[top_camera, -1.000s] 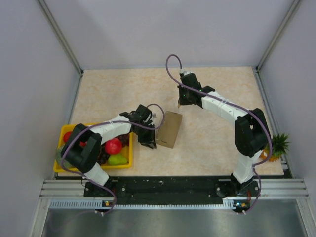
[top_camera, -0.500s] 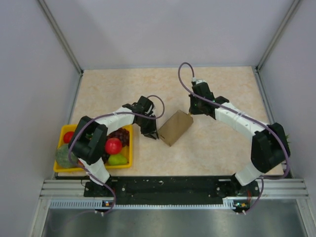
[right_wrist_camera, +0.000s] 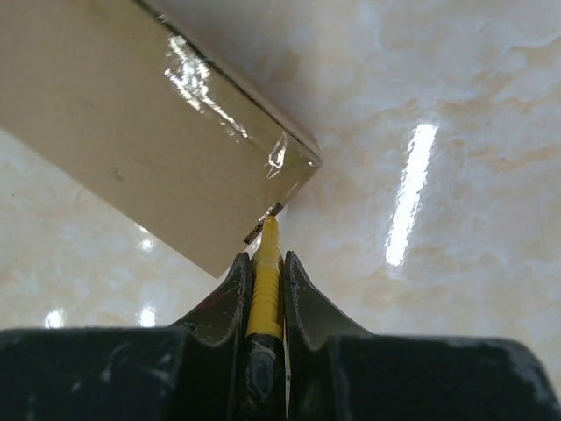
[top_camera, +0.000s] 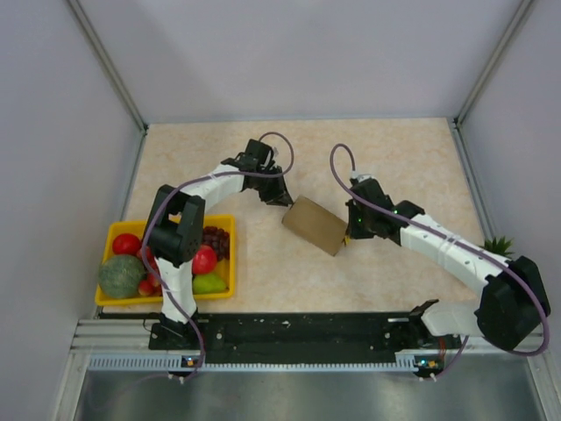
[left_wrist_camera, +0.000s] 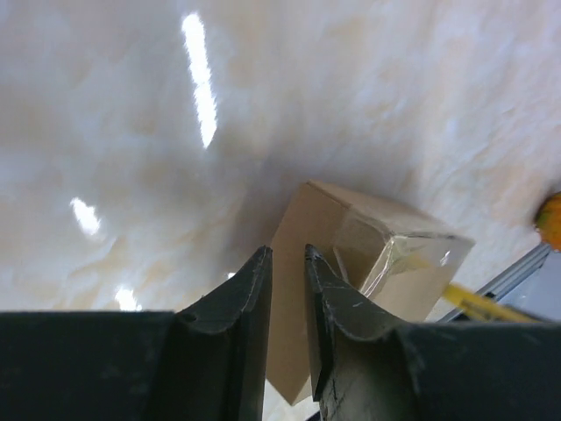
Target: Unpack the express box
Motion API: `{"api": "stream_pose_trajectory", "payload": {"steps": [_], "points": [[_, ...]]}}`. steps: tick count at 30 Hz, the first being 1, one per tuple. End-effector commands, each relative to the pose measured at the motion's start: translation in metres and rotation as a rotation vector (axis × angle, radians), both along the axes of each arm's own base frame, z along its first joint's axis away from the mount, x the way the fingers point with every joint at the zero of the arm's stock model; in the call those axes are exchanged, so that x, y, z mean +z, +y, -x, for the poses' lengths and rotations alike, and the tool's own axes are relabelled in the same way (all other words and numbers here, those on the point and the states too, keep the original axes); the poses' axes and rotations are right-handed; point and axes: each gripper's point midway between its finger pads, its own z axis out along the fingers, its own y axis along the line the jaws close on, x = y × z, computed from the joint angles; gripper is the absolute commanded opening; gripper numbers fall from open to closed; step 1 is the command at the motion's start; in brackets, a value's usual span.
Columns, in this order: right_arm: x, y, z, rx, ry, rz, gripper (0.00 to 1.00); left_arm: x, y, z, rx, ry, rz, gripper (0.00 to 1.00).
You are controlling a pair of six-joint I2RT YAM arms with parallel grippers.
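The express box (top_camera: pixel 316 225), a flat brown cardboard box sealed with clear tape, lies askew in the middle of the table. My right gripper (top_camera: pixel 350 232) is at its right end, shut on a yellow utility knife (right_wrist_camera: pixel 266 281). The knife's blade touches the taped corner of the box (right_wrist_camera: pixel 131 114). My left gripper (top_camera: pixel 282 197) hovers at the box's far-left corner. In the left wrist view its jaws (left_wrist_camera: pixel 287 253) stand a narrow gap apart with nothing between them, and the box (left_wrist_camera: pixel 377 254) lies just beyond the tips.
A yellow fruit tray (top_camera: pixel 175 300) with a green melon (top_camera: pixel 120 276), a red apple (top_camera: pixel 203 260) and other fruit sits at the near left. A small pineapple (top_camera: pixel 498 246) lies at the right edge. Grey walls close three sides.
The box has slid right and turned. My left gripper has moved away from its near-left side to its far corner. My right gripper has come down from the far side to the box's right end.
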Motion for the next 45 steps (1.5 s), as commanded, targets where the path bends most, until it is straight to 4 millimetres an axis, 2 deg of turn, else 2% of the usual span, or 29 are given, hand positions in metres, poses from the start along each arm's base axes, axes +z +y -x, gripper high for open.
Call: {"api": "stream_pose_trajectory", "payload": {"steps": [1, 3, 5, 6, 8, 10, 12, 13, 14, 15, 16, 18, 19, 21, 22, 23, 27, 30, 32, 34, 35, 40, 45], "points": [[0.029, 0.04, 0.014, 0.068, -0.056, -0.171, 0.0, 0.033, -0.05, -0.026, -0.116, -0.106, 0.204, 0.27], [0.037, 0.039, 0.016, 0.063, -0.077, -0.184, 0.0, 0.026, -0.053, -0.033, -0.119, -0.117, 0.201, 0.29], [0.04, 0.035, 0.017, 0.05, -0.087, -0.18, 0.0, 0.028, -0.051, -0.041, -0.11, -0.145, 0.189, 0.31], [0.044, 0.029, 0.017, 0.027, -0.101, -0.167, 0.0, 0.027, -0.048, -0.045, -0.091, -0.158, 0.167, 0.32], [0.047, 0.021, 0.018, 0.006, -0.105, -0.146, 0.0, 0.025, -0.031, -0.049, -0.03, -0.141, 0.099, 0.43], [0.056, 0.012, 0.019, -0.022, -0.119, -0.123, 0.0, 0.019, -0.001, -0.058, 0.088, -0.141, -0.031, 0.52], [0.067, 0.006, 0.018, -0.032, -0.157, -0.118, 0.0, 0.025, 0.018, -0.055, 0.155, -0.14, -0.073, 0.62], [0.067, 0.005, 0.018, -0.031, -0.158, -0.11, 0.0, 0.019, 0.029, -0.051, 0.183, -0.133, -0.1, 0.67], [0.073, 0.004, 0.016, -0.028, -0.171, -0.105, 0.0, 0.032, 0.031, -0.052, 0.191, -0.17, -0.086, 0.72], [0.074, 0.004, 0.016, -0.026, -0.172, -0.099, 0.0, 0.034, 0.033, -0.049, 0.193, -0.178, -0.087, 0.74], [0.072, 0.004, 0.015, -0.023, -0.165, -0.088, 0.0, 0.031, 0.033, -0.042, 0.182, -0.166, -0.077, 0.75], [0.076, 0.002, 0.008, -0.03, -0.185, -0.061, 0.0, 0.044, 0.026, -0.036, 0.161, -0.18, -0.027, 0.75], [0.073, 0.0, 0.005, -0.035, -0.184, -0.04, 0.0, 0.042, 0.021, -0.025, 0.129, -0.154, 0.012, 0.75], [0.081, -0.002, -0.008, -0.054, -0.218, -0.018, 0.0, 0.053, 0.008, -0.012, 0.089, -0.159, 0.089, 0.75], [0.082, -0.003, -0.013, -0.06, -0.224, -0.01, 0.0, 0.049, 0.002, -0.004, 0.069, -0.161, 0.125, 0.75], [0.084, 0.001, -0.024, -0.058, -0.239, -0.007, 0.0, 0.058, -0.01, 0.008, 0.029, -0.147, 0.202, 0.75], [0.078, 0.007, -0.051, -0.056, -0.249, -0.016, 0.0, 0.05, -0.038, 0.038, -0.045, -0.082, 0.31, 0.76], [0.069, 0.008, -0.068, -0.049, -0.238, -0.007, 0.0, 0.039, -0.049, 0.047, -0.069, -0.042, 0.33, 0.74], [0.064, 0.006, -0.078, -0.045, -0.235, 0.002, 0.0, 0.034, -0.055, 0.047, -0.082, -0.028, 0.355, 0.67], [0.052, 0.01, -0.084, -0.025, -0.201, 0.0, 0.0, 0.031, -0.058, 0.047, -0.086, -0.016, 0.359, 0.58], [0.051, 0.013, -0.087, -0.015, -0.198, -0.007, 0.0, 0.025, -0.057, 0.047, -0.086, -0.002, 0.349, 0.45], [0.041, 0.03, -0.088, 0.048, -0.15, -0.049, 0.0, 0.007, -0.052, 0.047, -0.09, 0.007, 0.29, 0.35], [0.041, 0.044, -0.084, 0.113, -0.124, -0.098, 0.0, -0.015, -0.046, 0.05, -0.123, 0.022, 0.241, 0.24]]}}
